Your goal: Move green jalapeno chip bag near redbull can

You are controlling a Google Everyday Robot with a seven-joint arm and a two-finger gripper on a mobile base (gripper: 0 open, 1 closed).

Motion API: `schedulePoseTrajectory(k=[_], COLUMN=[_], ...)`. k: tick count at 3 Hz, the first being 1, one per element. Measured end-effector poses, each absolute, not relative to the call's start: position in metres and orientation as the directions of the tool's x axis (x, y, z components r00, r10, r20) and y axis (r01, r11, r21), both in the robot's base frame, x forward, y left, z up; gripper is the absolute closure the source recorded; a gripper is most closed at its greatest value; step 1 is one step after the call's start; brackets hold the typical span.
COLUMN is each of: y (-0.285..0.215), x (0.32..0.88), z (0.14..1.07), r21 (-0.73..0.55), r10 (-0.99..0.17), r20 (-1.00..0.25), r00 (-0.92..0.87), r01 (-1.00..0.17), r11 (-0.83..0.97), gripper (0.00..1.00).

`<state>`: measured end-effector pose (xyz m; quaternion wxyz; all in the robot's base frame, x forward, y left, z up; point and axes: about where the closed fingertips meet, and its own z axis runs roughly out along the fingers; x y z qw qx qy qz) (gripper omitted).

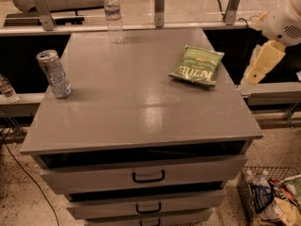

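Observation:
The green jalapeno chip bag lies flat on the right rear part of the grey cabinet top, with white "Kettle" lettering facing up. The redbull can stands upright near the cabinet's left edge, far from the bag. My gripper hangs off the cabinet's right side on a white arm, level with the bag and a short way to its right, not touching it. It holds nothing that I can see.
A clear water bottle with a white cap stands at the cabinet's back edge. Another bottle sits on a ledge at the left. A wire basket of snack packets is on the floor at the lower right. The drawers face me.

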<state>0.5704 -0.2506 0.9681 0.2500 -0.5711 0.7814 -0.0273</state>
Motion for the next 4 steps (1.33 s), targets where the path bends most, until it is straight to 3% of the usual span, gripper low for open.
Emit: schedulePoseTrajectory(k=[2, 4], y=[-0.260, -0.250], x=[0.659, 0.699], z=[0.925, 0.878], r21=[-0.277, -0.147], r10=[-0.822, -0.700], r20=[-0.469, -0.515], r00=[-0.324, -0.495], r01=[-0.829, -0.753], r11=[0.485, 0.641], gripper=[0.00, 0.00])
